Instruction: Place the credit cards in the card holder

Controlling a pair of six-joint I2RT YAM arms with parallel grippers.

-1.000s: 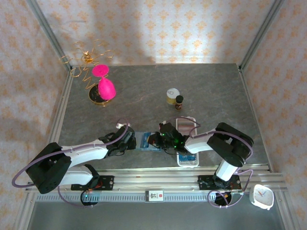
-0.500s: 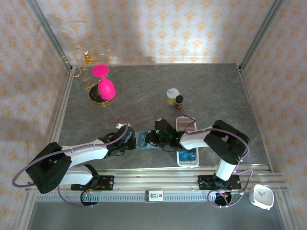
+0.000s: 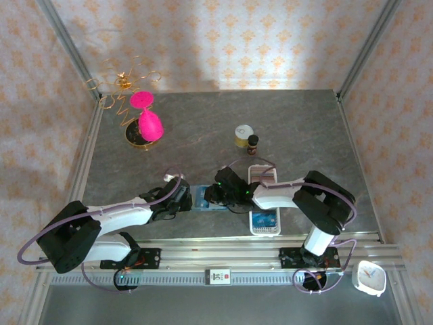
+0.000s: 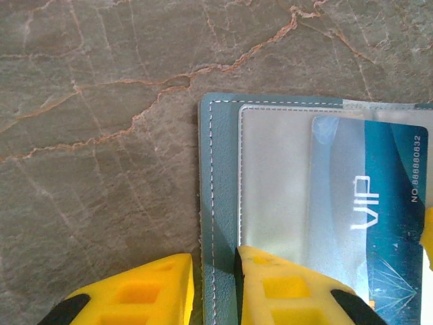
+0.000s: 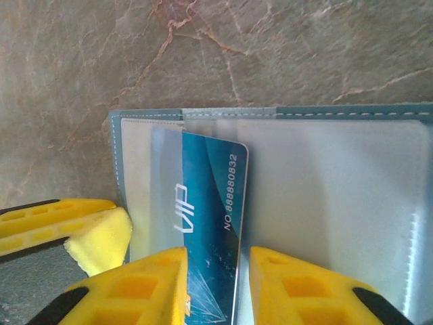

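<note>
The teal card holder (image 4: 223, 169) lies open and flat on the stone table, and it is also in the right wrist view (image 5: 318, 196). A bright blue VIP credit card (image 5: 213, 203) lies on it with its left strip under the clear sleeve (image 4: 270, 189). My right gripper (image 5: 218, 252) straddles this card with a narrow gap; its left finger lies over the card. My left gripper (image 4: 214, 261) stands at the holder's left edge, jaws slightly apart. One finger rests on the sleeve and the other on the table. From above, the left gripper (image 3: 184, 202) and right gripper (image 3: 214, 196) meet over the holder (image 3: 201, 199).
A white slotted tray (image 3: 264, 231) with more cards (image 3: 264, 220) lies just right of the holder, under the right arm. A small jar (image 3: 243, 135) and a dark bottle (image 3: 252, 143) stand behind. A pink wine glass and a gold wire stand (image 3: 122, 84) sit far left.
The right gripper has opened partway over the holder. The left gripper has stayed at the holder's left edge.
</note>
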